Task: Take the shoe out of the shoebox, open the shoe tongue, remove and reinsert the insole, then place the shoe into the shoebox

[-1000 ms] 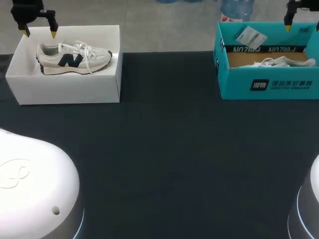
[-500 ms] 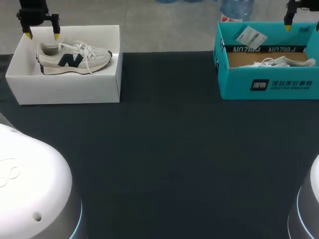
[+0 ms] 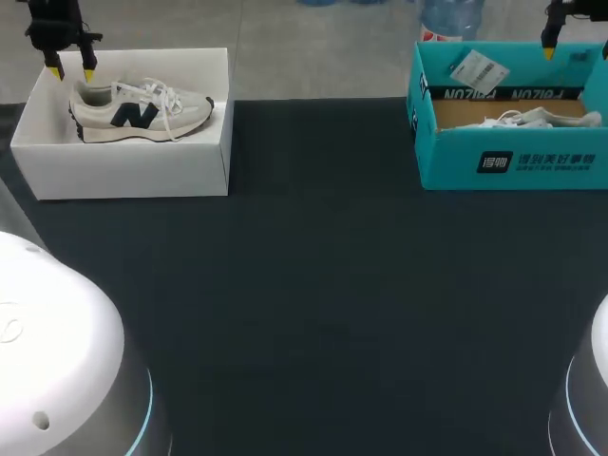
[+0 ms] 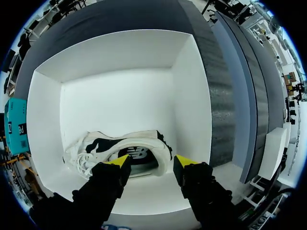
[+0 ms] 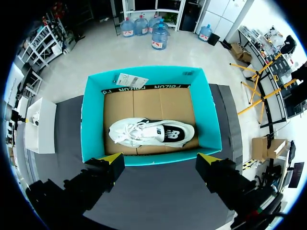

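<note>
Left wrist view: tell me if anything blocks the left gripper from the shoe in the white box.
Nothing visible does. The left gripper hangs open over the heel of the shoe inside the white box.

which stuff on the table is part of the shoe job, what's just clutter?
Job: white shoebox; grey shoe inside it; left gripper, open above its heel. Likely also: teal shoebox; white shoe inside; right gripper, open above it.
Clutter: paper tag against the teal shoebox's far wall.
</note>
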Robot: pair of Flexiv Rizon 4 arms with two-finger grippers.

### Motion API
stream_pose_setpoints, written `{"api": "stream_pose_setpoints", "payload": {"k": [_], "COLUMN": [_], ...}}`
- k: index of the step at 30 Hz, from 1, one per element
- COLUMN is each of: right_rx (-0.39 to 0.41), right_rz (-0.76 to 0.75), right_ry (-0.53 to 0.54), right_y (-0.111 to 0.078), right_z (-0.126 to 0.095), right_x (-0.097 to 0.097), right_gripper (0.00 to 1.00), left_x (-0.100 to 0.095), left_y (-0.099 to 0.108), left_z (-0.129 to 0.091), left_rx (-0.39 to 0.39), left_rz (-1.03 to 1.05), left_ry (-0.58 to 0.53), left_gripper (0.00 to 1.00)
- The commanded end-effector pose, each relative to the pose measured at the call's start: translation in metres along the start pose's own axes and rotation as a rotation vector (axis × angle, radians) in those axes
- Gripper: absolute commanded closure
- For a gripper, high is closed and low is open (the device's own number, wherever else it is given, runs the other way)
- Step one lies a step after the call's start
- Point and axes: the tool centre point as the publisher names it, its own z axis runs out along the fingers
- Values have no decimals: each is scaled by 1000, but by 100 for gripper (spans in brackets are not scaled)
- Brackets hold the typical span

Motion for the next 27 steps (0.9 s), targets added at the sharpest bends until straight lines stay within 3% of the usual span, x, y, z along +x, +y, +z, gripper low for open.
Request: {"api": "stream_pose_setpoints", "payload": {"k": [1,2,4,27], "right_rx": [-1,-1,-1,-1], "right_rz": [0,0,0,0], "right_ry": [0,0,0,0], "right_y": [-1,-1,-1,-1], "right_z": [0,0,0,0], "right_x": [0,0,0,0], "right_gripper": [0,0,0,0], "left_x": [4,4,6,14], "left_y": [9,9,10,31], "left_z": [8,9,11,45], "left_rx": [42,43,48,96], "left_rz": [10,12,14,-11], "left_ry": [-10,-11,-18,-52], "left_gripper": [44,51,54,53]}}
